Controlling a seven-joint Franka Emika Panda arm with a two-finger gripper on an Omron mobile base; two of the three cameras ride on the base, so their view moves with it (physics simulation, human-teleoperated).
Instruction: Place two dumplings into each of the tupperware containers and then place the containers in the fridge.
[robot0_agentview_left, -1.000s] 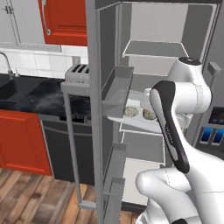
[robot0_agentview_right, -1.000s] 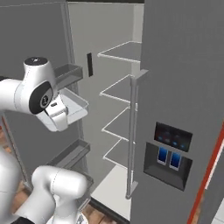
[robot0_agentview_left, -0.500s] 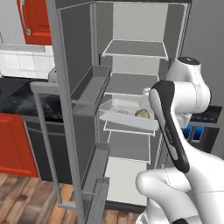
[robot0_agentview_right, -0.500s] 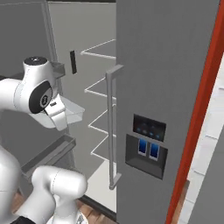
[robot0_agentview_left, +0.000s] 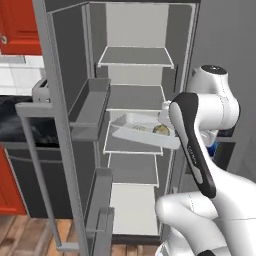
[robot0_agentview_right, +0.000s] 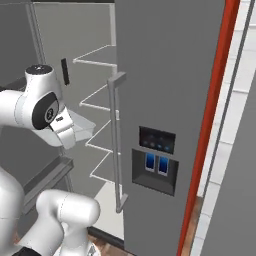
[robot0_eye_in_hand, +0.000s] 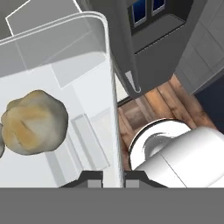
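Observation:
The lighter silvery-white tupperware container (robot0_agentview_left: 135, 131) hangs tilted in front of the fridge's (robot0_agentview_left: 135, 56) open compartment, at the height of its middle shelves. Two dumplings (robot0_agentview_left: 161, 129) lie inside it. In the hand view my gripper (robot0_eye_in_hand: 113, 177) is shut on the container's (robot0_eye_in_hand: 65, 74) side rim, with one pale beige dumpling (robot0_eye_in_hand: 35, 121) just left of the fingers and a second one (robot0_eye_in_hand: 1, 146) at the left edge. From the right base view the container (robot0_agentview_right: 84, 128) sticks out past my hand toward the shelves. The arm hides the gripper in the left base view.
The fridge's left door (robot0_agentview_left: 60, 130) stands open with door bins (robot0_agentview_left: 92, 107) close to the container's left. The shut right door (robot0_agentview_right: 165, 100) with a long handle (robot0_agentview_right: 116, 140) and dispenser panel (robot0_agentview_right: 156, 165) lies to my right. Wood floor (robot0_eye_in_hand: 148, 105) is below.
The base has driven round, so both base views shifted and the open fridge compartment now lies straight ahead. The container stays in my grip at shelf height.

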